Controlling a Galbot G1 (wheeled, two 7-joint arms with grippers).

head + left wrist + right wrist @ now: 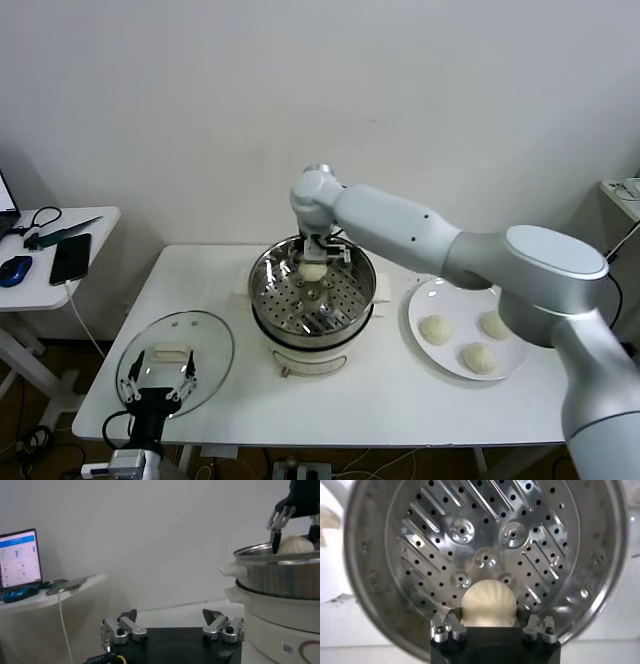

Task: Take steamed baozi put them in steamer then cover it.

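My right gripper (pixel 314 262) is shut on one baozi (pixel 313 271) and holds it just above the perforated tray at the far side of the steamer (pixel 270 300). In the right wrist view the pleated baozi (pixel 488 602) sits between the jaws over the tray (pixel 485 535). Three more baozi (pixel 436 329) lie on the white plate (pixel 415 305) to the right. The glass cover (pixel 205 335) with its cream handle (pixel 170 351) lies flat at the table's front left. My left gripper (pixel 160 383) is open and empty over the cover's near edge.
A side table (pixel 95 225) on the left holds a phone (pixel 70 257), a mouse and cables. The left wrist view shows a laptop (pixel 20 557) there and the steamer's rim (pixel 280 555) with the held baozi (pixel 296 544) above it.
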